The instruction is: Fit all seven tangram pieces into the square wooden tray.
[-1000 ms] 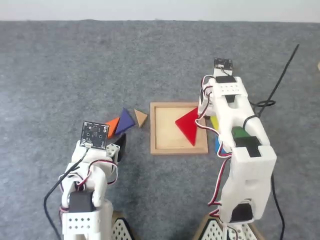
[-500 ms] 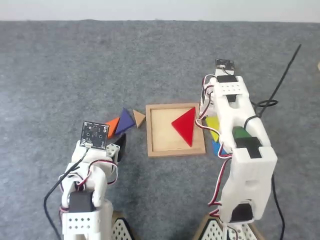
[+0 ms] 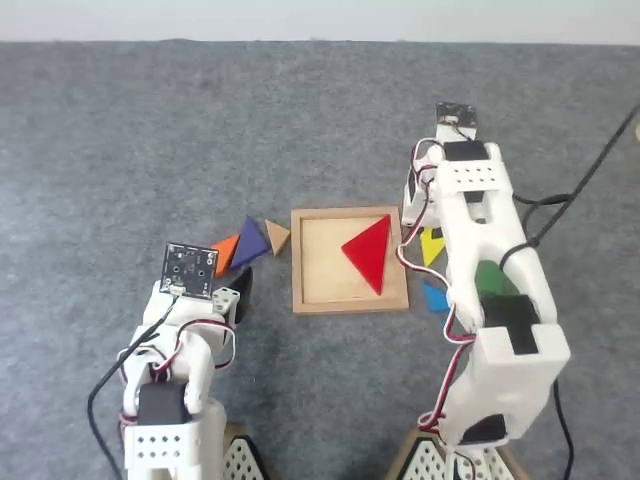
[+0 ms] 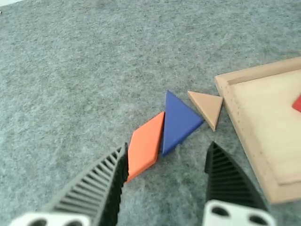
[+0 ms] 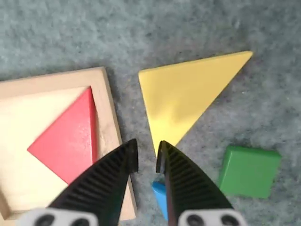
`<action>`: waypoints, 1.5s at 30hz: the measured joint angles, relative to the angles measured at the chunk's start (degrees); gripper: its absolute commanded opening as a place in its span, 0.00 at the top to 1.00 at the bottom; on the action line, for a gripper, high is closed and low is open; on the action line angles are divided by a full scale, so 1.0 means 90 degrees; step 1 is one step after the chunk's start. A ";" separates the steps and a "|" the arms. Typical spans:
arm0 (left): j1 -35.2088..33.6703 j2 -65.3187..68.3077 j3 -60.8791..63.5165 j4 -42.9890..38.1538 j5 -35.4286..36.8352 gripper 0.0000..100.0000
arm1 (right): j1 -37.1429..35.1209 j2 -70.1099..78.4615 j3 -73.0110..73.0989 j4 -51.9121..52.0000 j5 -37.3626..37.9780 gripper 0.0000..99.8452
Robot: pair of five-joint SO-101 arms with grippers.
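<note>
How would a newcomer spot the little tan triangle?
Find the square wooden tray mid-table. Off its far left corner lie three flat pieces; the tan triangle is nearest the tray, smaller and paler than the blue triangle and orange piece.

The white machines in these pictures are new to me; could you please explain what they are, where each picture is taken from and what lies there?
They are two small robot arms, each ending in a two-fingered gripper. One picture looks down from a fixed camera; the others come from cameras on the wrists. On the grey mat lies a tray holding a red triangle. Before the left gripper, open and empty, lie an orange piece, a dark blue triangle and a tan triangle. Near the right gripper, nearly shut and empty, lie a yellow triangle, a green square and a light blue piece.
</note>
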 measured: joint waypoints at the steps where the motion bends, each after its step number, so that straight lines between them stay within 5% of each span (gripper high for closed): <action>1: 0.0000 0.0000 0.0000 0.0000 0.0000 0.75 | 0.0029 0.0000 0.0088 -0.0147 0.0000 0.89; 7: 0.0000 0.0000 0.0000 0.0000 0.0000 0.75 | 0.0078 0.0000 0.0264 -0.1211 -0.0908 0.65; 22: 0.0000 0.0000 0.0000 0.0000 0.0000 0.75 | -0.0059 0.1455 -0.0264 -0.1778 -0.1983 0.68; 45: 0.0000 0.0000 0.0000 0.0000 0.0000 0.75 | 0.0000 0.2178 -0.1514 -0.0840 -0.3214 0.69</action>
